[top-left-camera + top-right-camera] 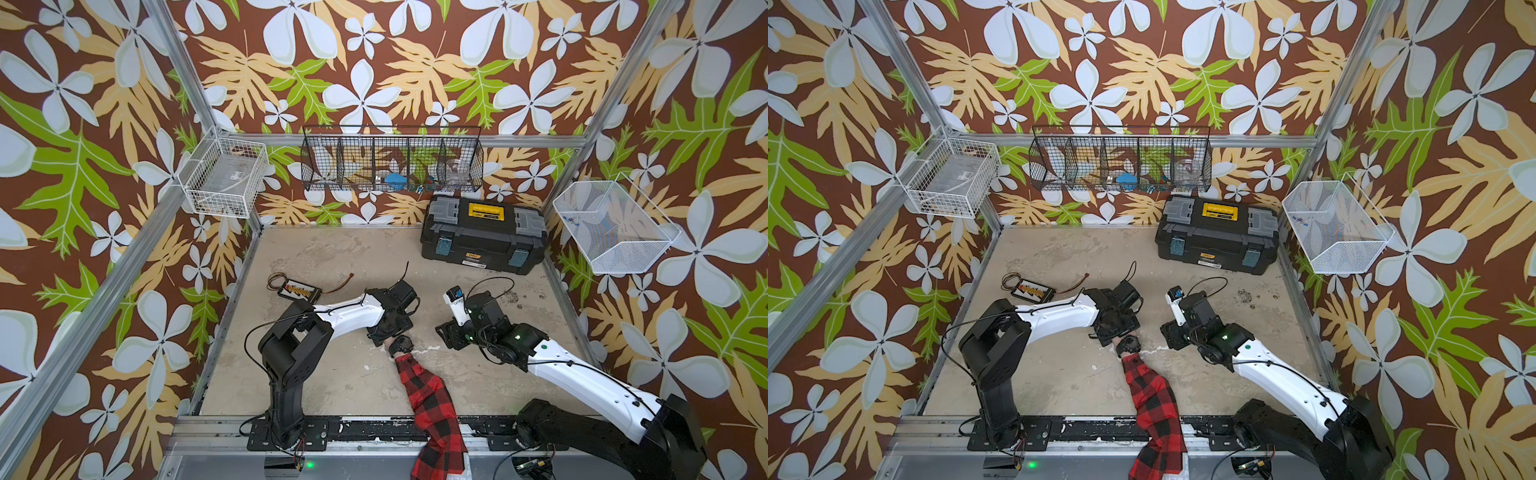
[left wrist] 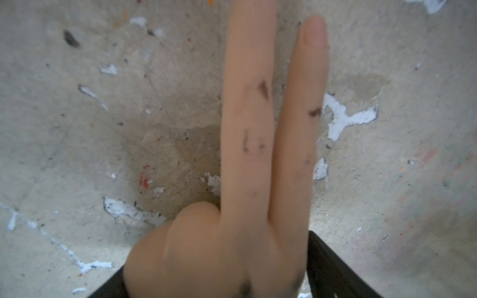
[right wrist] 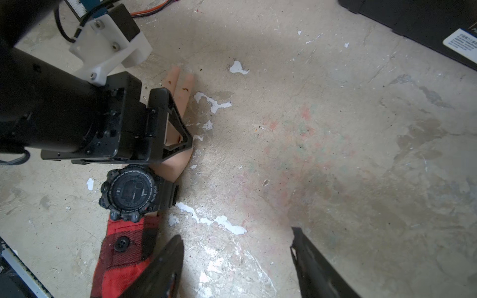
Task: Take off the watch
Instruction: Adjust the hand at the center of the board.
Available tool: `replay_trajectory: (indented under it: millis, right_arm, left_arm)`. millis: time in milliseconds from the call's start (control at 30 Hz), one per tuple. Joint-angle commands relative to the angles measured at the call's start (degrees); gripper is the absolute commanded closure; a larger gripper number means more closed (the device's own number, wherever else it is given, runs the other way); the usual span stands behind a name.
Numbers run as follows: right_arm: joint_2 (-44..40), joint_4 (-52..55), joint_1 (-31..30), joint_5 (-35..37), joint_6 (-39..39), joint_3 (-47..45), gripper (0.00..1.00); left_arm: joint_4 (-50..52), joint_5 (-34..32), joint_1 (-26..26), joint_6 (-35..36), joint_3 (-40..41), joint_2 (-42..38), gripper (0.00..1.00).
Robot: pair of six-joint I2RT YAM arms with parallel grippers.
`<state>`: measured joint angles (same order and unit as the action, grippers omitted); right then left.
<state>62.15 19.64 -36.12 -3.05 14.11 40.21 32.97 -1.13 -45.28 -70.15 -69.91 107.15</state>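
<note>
The watch (image 1: 402, 344) (image 1: 1128, 344) (image 3: 129, 192) is all black with a chunky round case. It is strapped round the wrist of a mannequin hand (image 2: 245, 154) that lies flat on the table, just above a red-and-black plaid sleeve (image 1: 424, 395) (image 3: 121, 252). My left gripper (image 1: 388, 336) (image 1: 1115, 336) (image 2: 214, 265) stands over the palm, its black fingers (image 3: 176, 129) against both sides of the hand, just beyond the watch. My right gripper (image 1: 446, 332) (image 1: 1169, 332) (image 3: 236, 234) hangs open over bare table to the right of the sleeve, with nothing between its fingers.
A black toolbox (image 1: 482, 237) with a yellow handle stands at the back right. A flat board with yellow connectors and wires (image 1: 299, 289) lies at the left. A black wire basket (image 1: 392, 158) and two white baskets (image 1: 224, 183) (image 1: 611, 226) hang on the walls.
</note>
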Motion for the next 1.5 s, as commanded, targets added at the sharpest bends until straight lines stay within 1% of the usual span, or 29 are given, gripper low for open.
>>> replay_trajectory:
  millis: [0,167,267,400,600,700,800,833,933,1000,1067,1233,1300,1333,1367,1467]
  right_arm:
    - [-0.10,0.22,0.00,0.53,-0.57,0.26,0.31]
    - [-0.10,-0.13,0.00,-0.22,-0.14,0.31,0.31]
    - [0.06,-0.47,0.00,-1.10,0.39,0.29,0.31]
    - [0.25,-1.51,0.00,-3.00,1.33,-0.09,0.31]
    - [0.72,-3.88,0.00,-6.16,3.24,-1.10,0.31]
    - [0.96,-5.74,0.00,-8.69,4.13,-1.97,0.31]
    - [0.81,-8.17,0.00,-12.15,4.71,-3.12,0.30]
    - [0.65,-9.14,0.00,-13.79,4.88,-3.64,0.30]
    - [-0.09,-13.46,0.05,-18.19,5.97,-6.01,0.30]
    - [-0.49,-15.89,0.11,-20.26,6.91,-7.53,0.30]
    - [-0.87,-18.05,0.08,-22.10,7.73,-8.84,0.29]
    - [-2.20,-24.96,0.09,-27.88,9.54,-12.81,0.28]
    - [-2.95,-28.33,0.09,-30.43,10.64,-14.66,0.28]
    - [-3.37,-29.64,0.08,-30.59,11.00,-15.31,0.27]
    - [-3.75,-31.76,0.13,-32.81,11.48,-16.32,0.27]
    - [-4.66,-39.11,0.11,-35.46,13.55,-20.35,0.25]
  left_arm:
    - [0.76,-0.44,-0.07,1.11,-0.39,0.34,0.23]
    - [0.40,-1.97,-0.07,3.17,-1.17,-0.34,0.33]
    - [-0.67,-3.11,-0.07,5.08,-1.28,-1.59,0.37]
    - [-3.87,-4.00,-0.07,8.30,0.18,-4.17,0.39]
    - [-10.52,-4.58,-0.07,13.44,5.01,-9.04,0.43]
    - [-14.17,-4.06,-0.07,15.93,7.55,-11.30,0.44]
    - [-18.09,-2.79,-0.07,18.52,10.25,-13.34,0.47]
    - [-19.65,-2.32,-0.01,19.34,11.19,-14.12,0.48]
    - [-23.86,-1.98,0.01,21.33,14.04,-16.45,0.59]
    - [-25.51,-1.87,0.01,22.98,15.42,-18.04,0.62]
    - [-28.27,-0.50,0.01,25.41,17.06,-20.06,0.65]
    - [-38.78,5.93,0.02,30.02,23.19,-26.00,0.66]
    - [-42.66,8.34,0.09,30.98,25.28,-28.23,0.66]
    - [-44.48,9.51,0.10,31.42,26.29,-29.10,0.67]
    - [-45.88,10.43,0.17,31.65,27.02,-29.97,0.69]
    - [-48.23,11.76,0.38,31.67,28.11,-31.64,0.70]
